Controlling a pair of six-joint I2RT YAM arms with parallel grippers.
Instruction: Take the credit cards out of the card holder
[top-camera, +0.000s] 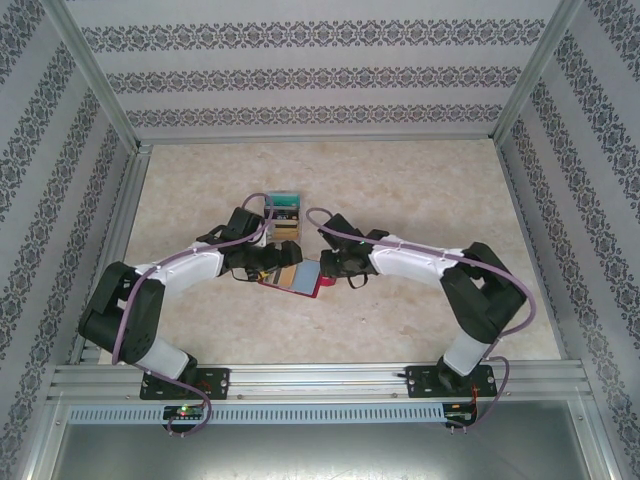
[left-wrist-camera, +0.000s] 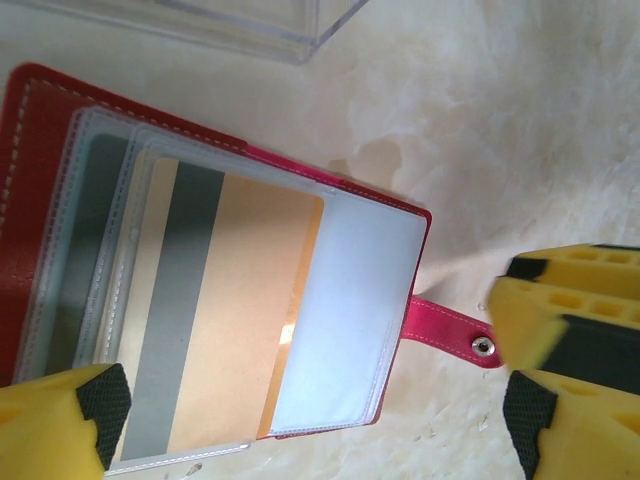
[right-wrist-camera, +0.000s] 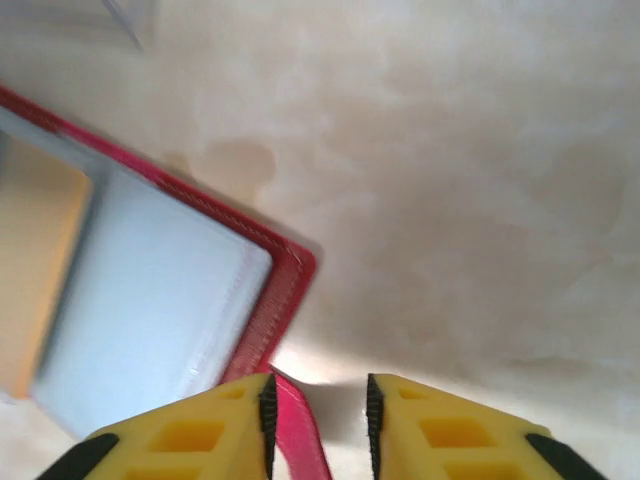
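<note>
- Small flat red folding card holder (top-camera: 298, 283) lies open on the beige marbled worktop (top-camera: 420, 190), mid-table between the two arms and just on the near side of a clear plastic box (top-camera: 283, 212).
- Left gripper (left-wrist-camera: 312, 405): yellow fingers (left-wrist-camera: 55, 425) spread wide, hovering over the clear sleeves, holding nothing.
- Right gripper (right-wrist-camera: 318, 395): fingers part-way apart, straddling the red closing tab (right-wrist-camera: 298, 435). The tab touches one finger, with a gap beside the other. Not a clamp.
- Tan card with a grey stripe (left-wrist-camera: 235, 330) sits in the top sleeve, one long edge reaching over the grey-blue inner face (left-wrist-camera: 350, 310).
- Judgement: the step in hand is drawing that card out. Pin the holder first, with the right fingers closing on the tab or pressing it flat. Otherwise the whole case will likely slide with the card.
- The left fingers should take the card alone at its exposed edge, not sleeve plus card, and pull in line with the sleeve, low and flat.
- Which sleeve edge is the mouth: cannot tell.
</note>
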